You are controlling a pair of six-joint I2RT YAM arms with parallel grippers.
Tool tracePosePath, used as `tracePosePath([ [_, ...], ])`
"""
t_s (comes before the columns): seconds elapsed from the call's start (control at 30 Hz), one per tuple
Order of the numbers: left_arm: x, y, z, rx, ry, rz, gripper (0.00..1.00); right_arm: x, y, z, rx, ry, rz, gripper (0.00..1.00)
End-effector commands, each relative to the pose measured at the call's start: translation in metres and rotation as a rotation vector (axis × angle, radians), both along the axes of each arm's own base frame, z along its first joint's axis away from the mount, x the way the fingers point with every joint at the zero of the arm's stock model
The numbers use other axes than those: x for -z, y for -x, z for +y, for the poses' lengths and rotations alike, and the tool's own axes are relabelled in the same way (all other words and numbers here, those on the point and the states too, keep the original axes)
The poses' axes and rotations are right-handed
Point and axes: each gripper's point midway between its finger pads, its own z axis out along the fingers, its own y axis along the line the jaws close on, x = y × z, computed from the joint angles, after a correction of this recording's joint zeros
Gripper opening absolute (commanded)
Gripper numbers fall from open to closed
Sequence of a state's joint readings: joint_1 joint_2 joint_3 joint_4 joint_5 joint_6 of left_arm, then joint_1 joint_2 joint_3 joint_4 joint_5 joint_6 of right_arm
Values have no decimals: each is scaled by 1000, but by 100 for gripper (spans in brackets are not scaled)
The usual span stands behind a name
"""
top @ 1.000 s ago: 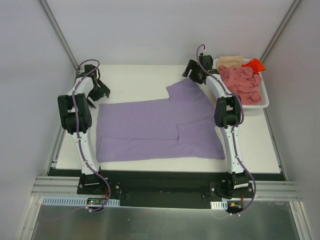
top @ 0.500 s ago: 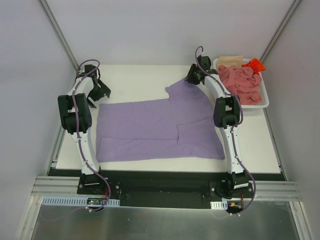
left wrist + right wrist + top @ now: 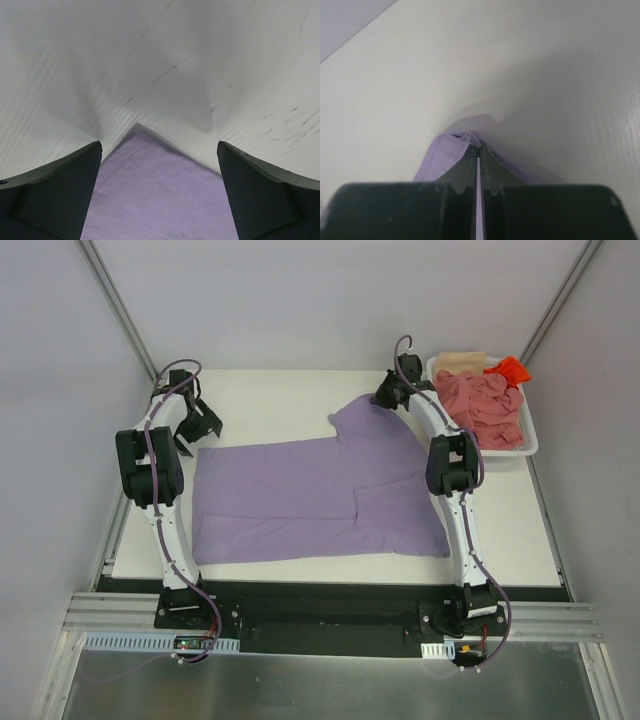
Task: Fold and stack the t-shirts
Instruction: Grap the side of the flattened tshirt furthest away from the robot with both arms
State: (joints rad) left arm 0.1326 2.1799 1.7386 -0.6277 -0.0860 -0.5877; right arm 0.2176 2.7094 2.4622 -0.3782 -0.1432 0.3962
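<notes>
A lavender-purple t-shirt [image 3: 310,500] lies spread over the middle of the white table [image 3: 270,395], its lower part folded up. At the shirt's far right sleeve tip, my right gripper [image 3: 381,400] is shut on the cloth; the right wrist view shows a pinched fold of purple fabric [image 3: 445,155] between the closed jaws [image 3: 478,150]. My left gripper [image 3: 196,425] hangs open over the shirt's far left corner [image 3: 145,175], its two dark fingers [image 3: 55,195] on either side of the hem, not touching it. More t-shirts, salmon-pink [image 3: 482,405], beige [image 3: 458,363] and orange-red [image 3: 510,368], are piled at the back right.
A white basket [image 3: 531,440] at the back right corner holds the crumpled shirts, just right of my right arm. Grey walls close in the table on three sides. The black and aluminium base rail [image 3: 330,625] runs along the near edge.
My right gripper has come down onto the far sleeve tip and closed on it; the sleeve edge has bunched slightly. The left arm has stayed where it was.
</notes>
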Motion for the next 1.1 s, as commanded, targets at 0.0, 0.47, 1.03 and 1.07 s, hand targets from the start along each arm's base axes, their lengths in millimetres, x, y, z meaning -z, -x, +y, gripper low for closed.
tracePosePath([
  [0.0,-28,-4,3,41,-16,-43,98,-17,-9,5,-6,2,-82,1],
  [0.47,-25,-6,8,8,-35,-8,72,-97,18,19,-217,61,-303,0],
  [1.03,10,24,12,-30,-60,150,45,-103,33,17,-261,94,-308,0],
  [1.07,11,25,11,-30,-59,155,44,-103,34,16,-266,98,-309,1],
])
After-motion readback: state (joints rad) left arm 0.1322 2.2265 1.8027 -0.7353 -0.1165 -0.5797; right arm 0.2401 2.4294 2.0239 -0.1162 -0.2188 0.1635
